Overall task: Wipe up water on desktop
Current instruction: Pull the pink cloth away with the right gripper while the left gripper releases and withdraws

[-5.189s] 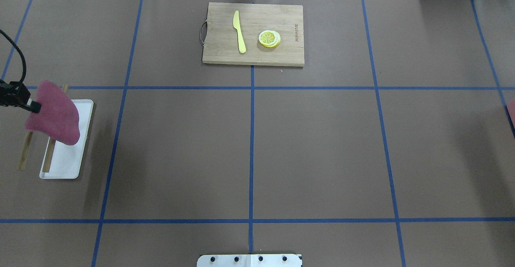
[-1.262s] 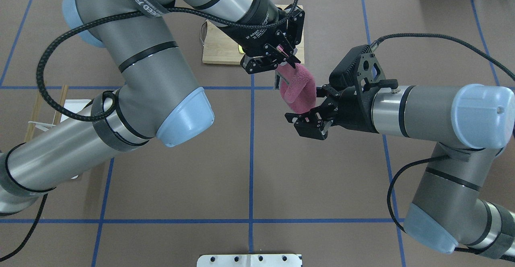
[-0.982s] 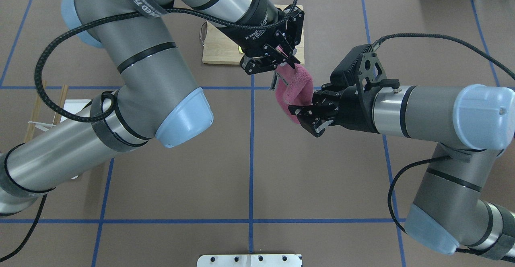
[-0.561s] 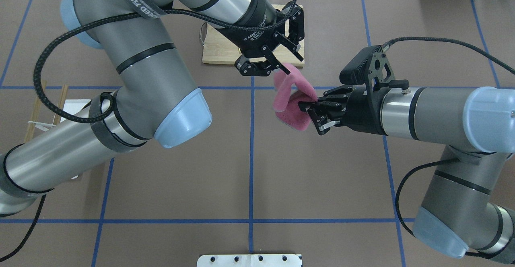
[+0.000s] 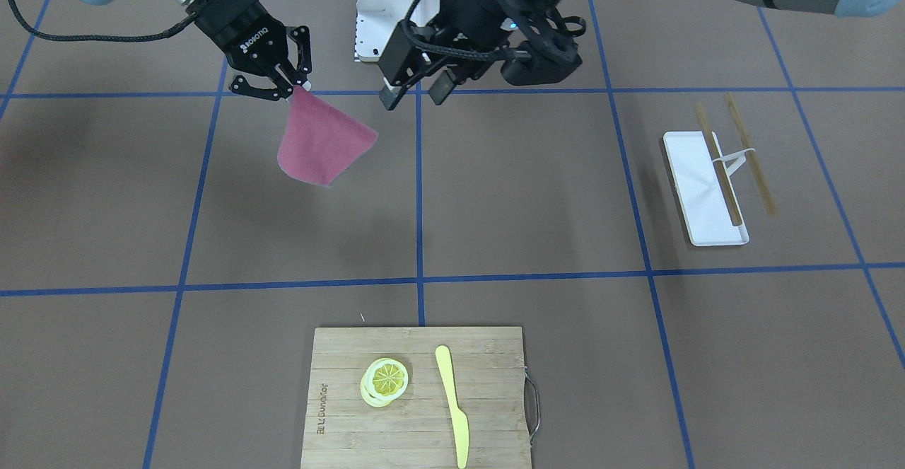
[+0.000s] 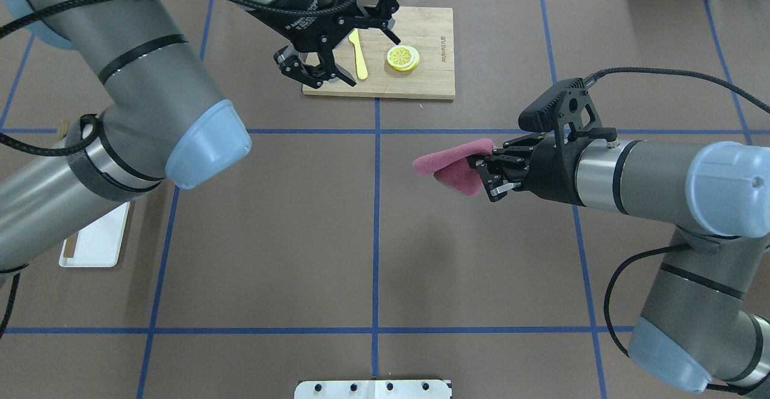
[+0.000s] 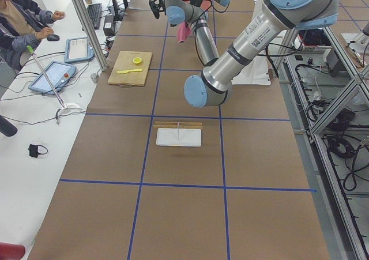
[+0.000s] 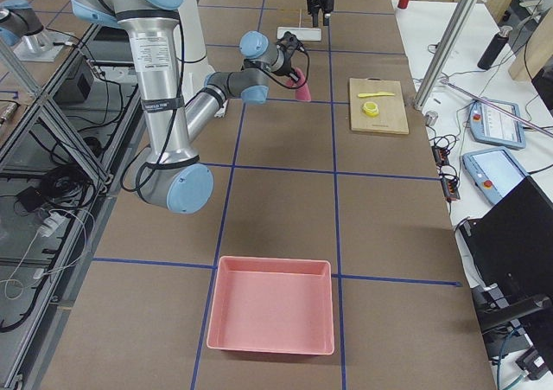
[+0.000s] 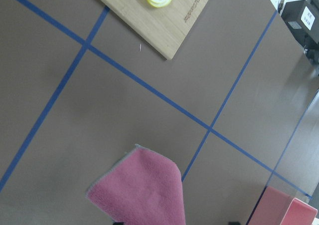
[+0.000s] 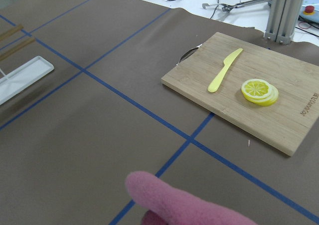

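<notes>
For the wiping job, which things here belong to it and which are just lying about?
In the job: desktop; pink cloth, pinched in the right gripper; left gripper, open and empty.

Lying about: bamboo cutting board; lemon slices; yellow knife; white tray; wooden sticks; pink bin.

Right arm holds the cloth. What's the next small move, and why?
Probably lower the right gripper until the pink cloth meets the desktop: it hangs above the surface, and the left gripper is open, clear of it.
</notes>
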Controlling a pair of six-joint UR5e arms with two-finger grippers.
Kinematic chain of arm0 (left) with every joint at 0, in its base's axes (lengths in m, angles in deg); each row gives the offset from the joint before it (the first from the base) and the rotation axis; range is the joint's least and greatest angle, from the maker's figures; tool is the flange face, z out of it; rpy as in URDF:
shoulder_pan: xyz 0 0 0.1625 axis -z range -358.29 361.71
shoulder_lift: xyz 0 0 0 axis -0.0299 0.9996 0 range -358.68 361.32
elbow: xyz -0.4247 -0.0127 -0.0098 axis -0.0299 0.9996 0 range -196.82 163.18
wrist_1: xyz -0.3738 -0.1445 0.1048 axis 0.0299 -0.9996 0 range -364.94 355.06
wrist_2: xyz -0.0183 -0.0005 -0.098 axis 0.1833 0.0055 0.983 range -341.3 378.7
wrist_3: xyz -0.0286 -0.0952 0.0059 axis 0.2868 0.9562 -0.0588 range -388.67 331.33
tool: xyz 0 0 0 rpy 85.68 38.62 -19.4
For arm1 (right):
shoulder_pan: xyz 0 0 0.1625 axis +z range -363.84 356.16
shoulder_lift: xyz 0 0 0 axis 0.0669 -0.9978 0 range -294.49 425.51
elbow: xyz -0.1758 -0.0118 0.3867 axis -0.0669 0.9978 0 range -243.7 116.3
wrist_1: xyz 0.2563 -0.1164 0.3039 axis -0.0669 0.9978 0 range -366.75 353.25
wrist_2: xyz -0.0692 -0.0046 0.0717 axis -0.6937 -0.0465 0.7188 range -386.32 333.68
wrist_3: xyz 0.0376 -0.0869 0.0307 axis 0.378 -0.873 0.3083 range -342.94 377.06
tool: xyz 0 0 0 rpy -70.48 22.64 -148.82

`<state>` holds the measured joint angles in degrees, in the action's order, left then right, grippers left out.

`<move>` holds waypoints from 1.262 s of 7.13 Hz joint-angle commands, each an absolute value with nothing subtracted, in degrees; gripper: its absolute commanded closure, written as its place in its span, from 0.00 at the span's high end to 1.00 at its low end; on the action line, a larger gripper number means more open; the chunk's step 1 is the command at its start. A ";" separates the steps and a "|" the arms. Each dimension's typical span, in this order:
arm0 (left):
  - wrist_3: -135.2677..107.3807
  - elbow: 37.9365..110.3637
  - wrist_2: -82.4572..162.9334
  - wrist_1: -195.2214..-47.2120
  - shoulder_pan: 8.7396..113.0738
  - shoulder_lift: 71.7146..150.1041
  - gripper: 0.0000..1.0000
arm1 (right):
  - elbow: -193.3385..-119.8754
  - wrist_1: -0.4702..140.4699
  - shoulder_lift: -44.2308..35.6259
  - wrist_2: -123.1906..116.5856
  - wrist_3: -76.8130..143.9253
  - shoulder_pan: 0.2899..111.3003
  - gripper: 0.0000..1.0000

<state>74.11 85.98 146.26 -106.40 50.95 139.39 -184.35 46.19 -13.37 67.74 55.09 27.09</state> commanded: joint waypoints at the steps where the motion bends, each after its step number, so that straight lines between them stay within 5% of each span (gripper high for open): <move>1: 66.88 87.32 146.41 -106.28 57.41 133.09 0.94 | -181.59 57.36 -8.63 56.10 55.29 19.42 0.00; 4: 63.35 90.39 146.50 -105.92 62.16 128.34 0.95 | -174.36 57.94 -6.65 53.57 56.69 14.45 0.00; 9: 63.35 92.95 148.52 -105.57 63.41 127.18 0.97 | -180.07 49.48 -33.57 60.32 40.31 22.68 0.00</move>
